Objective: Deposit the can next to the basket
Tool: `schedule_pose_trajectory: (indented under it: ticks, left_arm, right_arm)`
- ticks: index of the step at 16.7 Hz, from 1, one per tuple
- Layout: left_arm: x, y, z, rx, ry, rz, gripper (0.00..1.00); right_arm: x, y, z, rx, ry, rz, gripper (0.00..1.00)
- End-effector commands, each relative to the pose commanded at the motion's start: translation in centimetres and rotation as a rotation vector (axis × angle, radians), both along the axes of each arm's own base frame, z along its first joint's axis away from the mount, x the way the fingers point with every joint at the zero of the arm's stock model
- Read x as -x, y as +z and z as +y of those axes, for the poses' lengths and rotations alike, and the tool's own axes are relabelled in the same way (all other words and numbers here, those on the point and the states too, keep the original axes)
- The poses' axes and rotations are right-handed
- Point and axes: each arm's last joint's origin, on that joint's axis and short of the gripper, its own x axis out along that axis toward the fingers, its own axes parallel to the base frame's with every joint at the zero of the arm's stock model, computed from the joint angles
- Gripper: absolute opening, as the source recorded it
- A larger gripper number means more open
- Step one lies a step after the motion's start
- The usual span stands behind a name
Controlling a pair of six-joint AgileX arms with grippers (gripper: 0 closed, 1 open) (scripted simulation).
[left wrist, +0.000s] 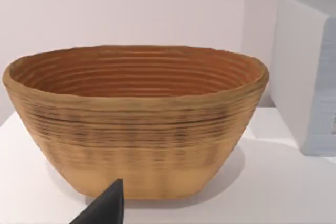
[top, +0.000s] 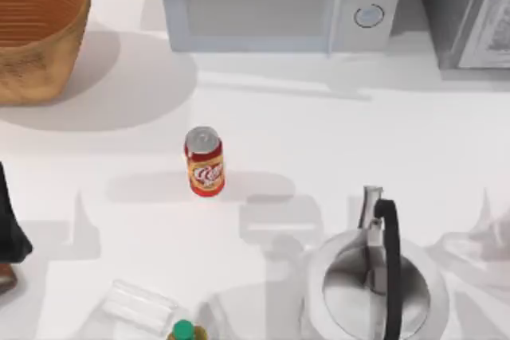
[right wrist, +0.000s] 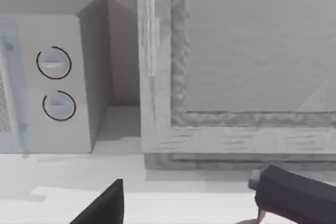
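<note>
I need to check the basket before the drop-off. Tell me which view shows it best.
The left wrist view: the whole basket stands there side-on, rim, ribbed inside and woven wall all visible. The top view catches part of it, cut off at the table's far left corner. The right wrist view faces the microwave instead.

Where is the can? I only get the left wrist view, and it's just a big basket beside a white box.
Observer: The can stands upright mid-table, well apart from the basket in the far left corner.
Operator: Is somebody holding it?
Observer: No, nothing touches it. The left arm sits at the table's left edge, and the right gripper faces the microwave.
Operator: What's near it?
Observer: A kettle sits nearer the front, to the can's right.
</note>
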Motion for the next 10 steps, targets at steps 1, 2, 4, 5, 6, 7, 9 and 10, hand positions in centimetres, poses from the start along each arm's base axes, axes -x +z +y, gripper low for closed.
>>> schedule_pose_trajectory:
  ticks: [1, 2, 4, 5, 6, 7, 9, 10]
  left_arm:
    - [0.0, 0.0, 0.0, 0.000, 0.000, 0.000, 1.00]
    - [0.0, 0.0, 0.0, 0.000, 0.000, 0.000, 1.00]
    - [0.0, 0.4, 0.0, -0.020, -0.005, 0.025, 1.00]
    - [-0.1, 0.8, 0.0, -0.039, -0.008, 0.051, 1.00]
    - [-0.2, 1.2, 0.0, -0.065, -0.012, 0.086, 1.00]
    - [-0.4, 1.8, 0.0, -0.095, -0.017, 0.129, 1.00]
    - [-1.0, 3.1, 0.0, -0.167, -0.030, 0.239, 1.00]
    - [-1.5, 3.8, 0.0, -0.208, -0.039, 0.305, 1.00]
  right_arm:
    - [0.0, 0.0, 0.0, 0.000, 0.000, 0.000, 1.00]
    - [0.0, 0.0, 0.0, 0.000, 0.000, 0.000, 1.00]
    - [0.0, 0.0, 0.0, 0.000, 0.000, 0.000, 1.00]
    - [0.0, 0.0, 0.0, 0.000, 0.000, 0.000, 1.00]
    - [0.0, 0.0, 0.0, 0.000, 0.000, 0.000, 1.00]
    - [0.0, 0.0, 0.0, 0.000, 0.000, 0.000, 1.00]
    - [0.0, 0.0, 0.0, 0.000, 0.000, 0.000, 1.00]
    - [0.0, 0.0, 0.0, 0.000, 0.000, 0.000, 1.00]
